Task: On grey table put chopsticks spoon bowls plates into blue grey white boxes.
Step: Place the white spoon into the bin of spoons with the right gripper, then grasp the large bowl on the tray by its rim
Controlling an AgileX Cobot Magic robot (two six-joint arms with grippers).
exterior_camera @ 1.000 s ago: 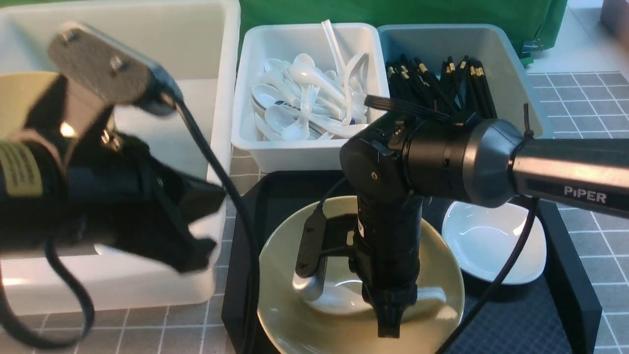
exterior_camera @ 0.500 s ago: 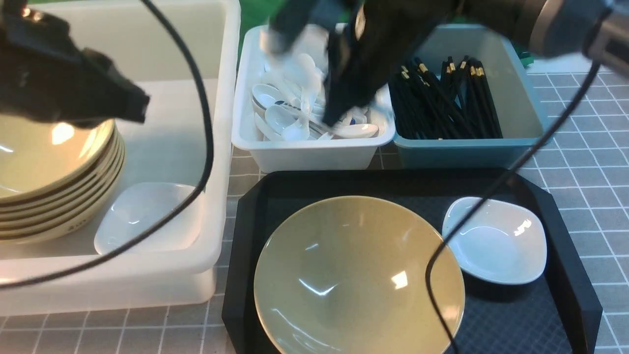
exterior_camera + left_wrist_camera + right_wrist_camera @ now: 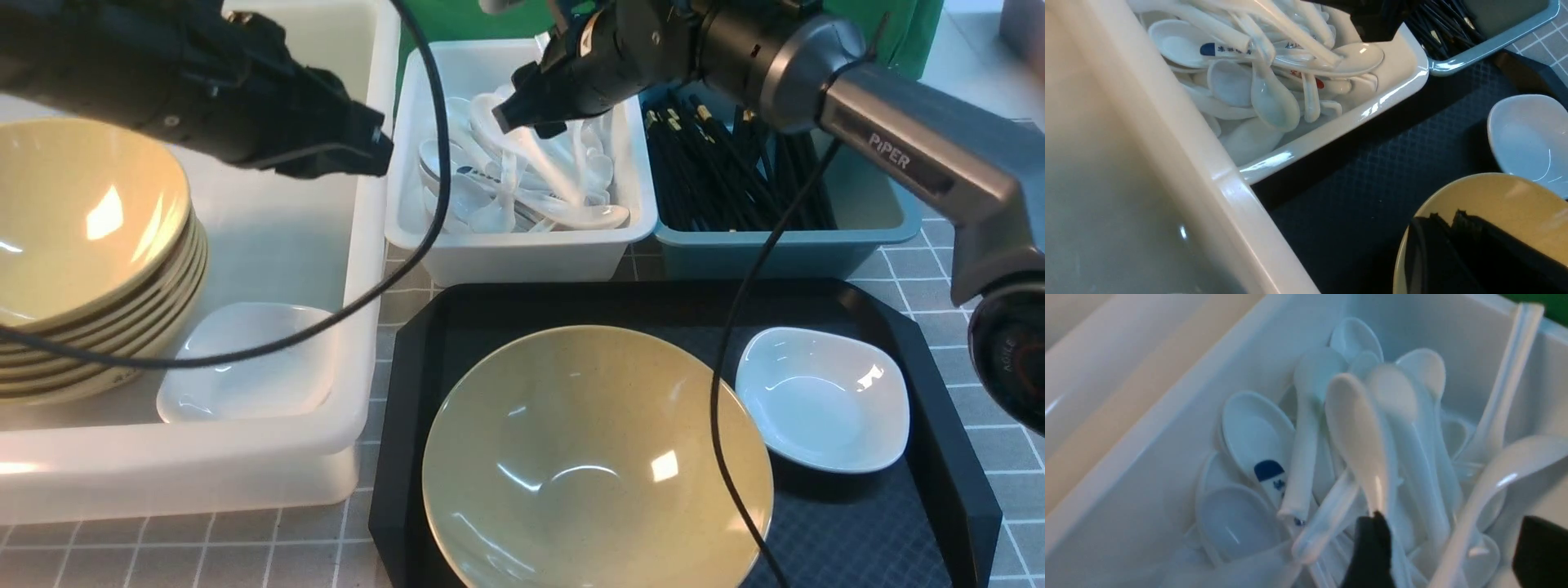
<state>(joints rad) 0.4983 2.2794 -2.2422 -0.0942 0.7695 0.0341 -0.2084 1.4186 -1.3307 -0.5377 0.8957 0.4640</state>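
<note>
Above the white box (image 3: 522,253) of soup spoons, the right gripper (image 3: 1455,522) hangs with its jaws spread wide and gripping nothing. One spoon (image 3: 1355,428) shows blurred just off a fingertip, over the pile. The left gripper (image 3: 371,151) hovers over the near corner of the big white box (image 3: 204,465), jaws drawn together and empty. That box holds a stack of tan bowls (image 3: 82,220) and a small white plate (image 3: 245,367). Black chopsticks (image 3: 735,180) fill the blue box (image 3: 784,253) beside the spoons. On the black tray (image 3: 408,457), which rests on the grey table (image 3: 1020,490), sit one tan bowl (image 3: 596,457) and, just beside it, one white plate (image 3: 820,400), neither yet boxed.

Both pieces look glazed, hard and breakable, so likely slippery between the fingers. The bowl, being wide, probably carries some weight and is best pinched at the rim, one finger inside and one outside. The plate looks lighter, and its shallow raised edge offers the only real hold. Either would need setting down gently on the crockery already in the big box
</note>
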